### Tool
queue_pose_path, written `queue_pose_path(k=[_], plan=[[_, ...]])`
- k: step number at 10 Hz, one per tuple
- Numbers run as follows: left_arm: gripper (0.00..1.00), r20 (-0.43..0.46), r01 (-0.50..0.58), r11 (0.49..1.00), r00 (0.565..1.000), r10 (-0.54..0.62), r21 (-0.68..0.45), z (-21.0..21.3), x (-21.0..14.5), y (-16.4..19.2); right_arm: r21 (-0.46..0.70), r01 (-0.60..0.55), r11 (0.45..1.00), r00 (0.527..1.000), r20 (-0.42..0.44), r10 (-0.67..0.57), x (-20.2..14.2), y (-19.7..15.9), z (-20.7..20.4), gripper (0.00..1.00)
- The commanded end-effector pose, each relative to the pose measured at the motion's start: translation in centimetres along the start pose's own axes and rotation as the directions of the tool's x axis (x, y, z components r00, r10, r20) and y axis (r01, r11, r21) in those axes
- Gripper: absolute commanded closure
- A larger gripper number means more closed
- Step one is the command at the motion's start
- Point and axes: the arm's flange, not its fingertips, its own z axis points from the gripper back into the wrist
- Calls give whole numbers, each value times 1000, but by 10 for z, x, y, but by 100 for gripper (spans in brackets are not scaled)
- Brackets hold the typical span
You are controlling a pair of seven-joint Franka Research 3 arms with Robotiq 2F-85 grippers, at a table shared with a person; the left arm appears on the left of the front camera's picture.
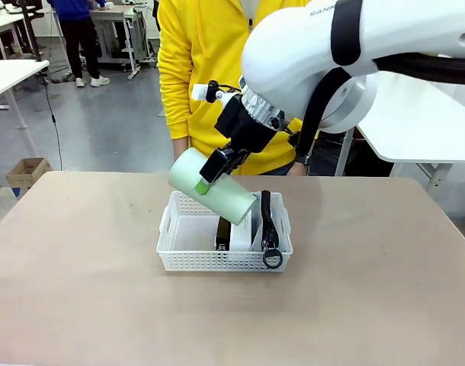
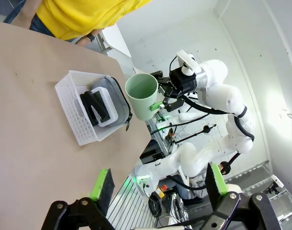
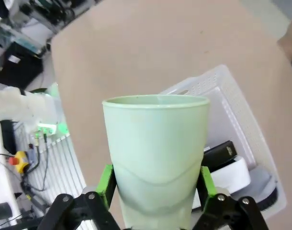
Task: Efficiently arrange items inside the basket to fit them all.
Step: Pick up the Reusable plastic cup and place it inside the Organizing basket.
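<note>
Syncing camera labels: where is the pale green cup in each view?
Front view: pale green cup tilted above the basket's left half, clamped by the right gripper.
Left wrist view: upper centre, mouth toward the camera, beside the basket.
Right wrist view: centre foreground, between the green pads.
Shared landmark: the white basket.

Right tool clamped and raised, left tool apparently open

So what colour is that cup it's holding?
Pale green cup, plain, no pattern; clearest in the right wrist view.
</note>
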Motion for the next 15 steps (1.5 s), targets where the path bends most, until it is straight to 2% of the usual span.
queue_pose_path(k=[1,2,3,4,6,7,9,11,12,15], plan=[[0,14,-8,1000,1000,8,0,-1,0,-3,33,66,997,998,2,-66,-11,9,3,15],[0,14,-8,1000,1000,8,0,-1,0,-3,33,66,997,998,2,-66,-11,9,3,15],[0,14,-8,1000,1000,8,0,-1,0,-3,9,14,1000,1000,-3,-14,-2,1,-1,15],[0,14,-8,1000,1000,8,0,-1,0,-3,-25,221,975,973,75,-219,1,-8,4,15],[0,14,-8,1000,1000,8,0,-1,0,-3,-121,394,911,919,69,-388,34,-3,-19,15],[0,14,-8,1000,1000,8,0,-1,0,-3,-158,495,854,869,80,-489,50,0,-32,15],[0,14,-8,1000,1000,8,0,-1,0,-3,-259,642,722,764,131,-632,61,10,-51,15],[0,14,-8,1000,1000,8,0,-1,0,-3,-349,735,582,667,219,-712,58,28,-64,15],[0,14,-8,1000,1000,8,0,-1,0,-3,-354,777,520,615,248,-749,58,34,-72,15],[0,14,-8,1000,1000,8,0,-1,0,-3,-356,808,470,566,244,-788,67,38,-103,15]])
